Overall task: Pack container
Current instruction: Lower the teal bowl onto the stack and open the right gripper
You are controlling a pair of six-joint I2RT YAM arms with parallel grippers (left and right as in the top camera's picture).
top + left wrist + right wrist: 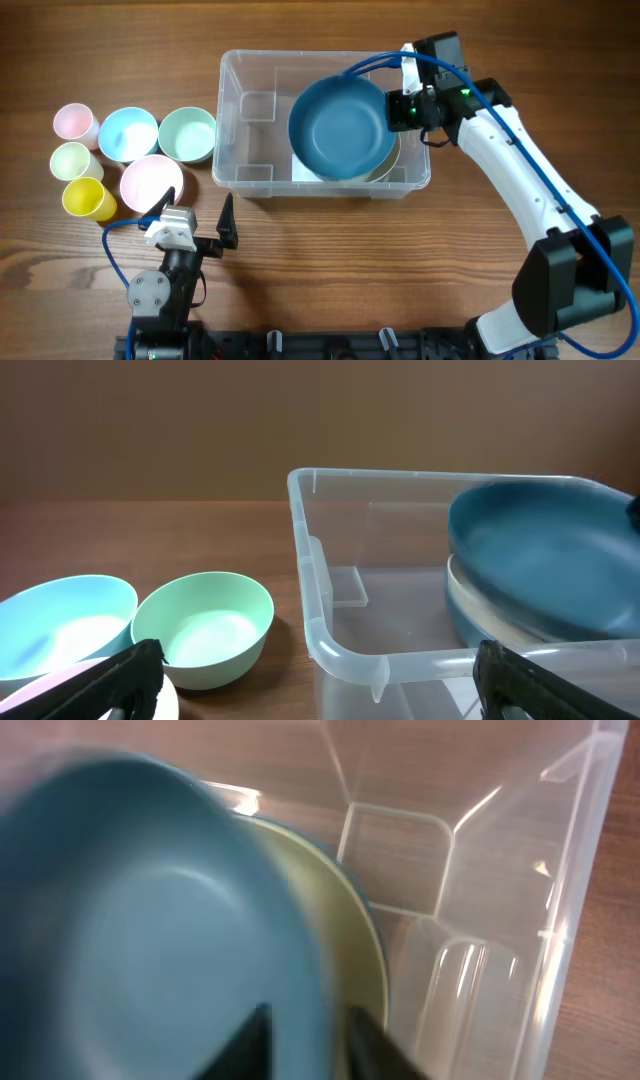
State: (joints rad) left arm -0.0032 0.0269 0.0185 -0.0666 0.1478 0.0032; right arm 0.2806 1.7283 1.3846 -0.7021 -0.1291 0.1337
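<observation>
The clear plastic container [245, 120] stands at the table's middle; it also shows in the left wrist view [330, 640] and the right wrist view [560, 870]. My right gripper [400, 108] is opening around the rim of a dark blue plate [338, 125], tilted over the container's right half. In the right wrist view the fingers [305, 1035] stand apart around the blue plate's rim above a cream plate [355, 945] lying in the container. My left gripper [200, 215] is open and empty near the front edge, its fingers [320, 685] spread wide.
Left of the container stand a mint bowl [187, 134], a light blue bowl [128, 133], a pink bowl [150, 182], and pink [74, 122], pale green [74, 160] and yellow [88, 198] cups. A white label [305, 168] lies on the container's bottom.
</observation>
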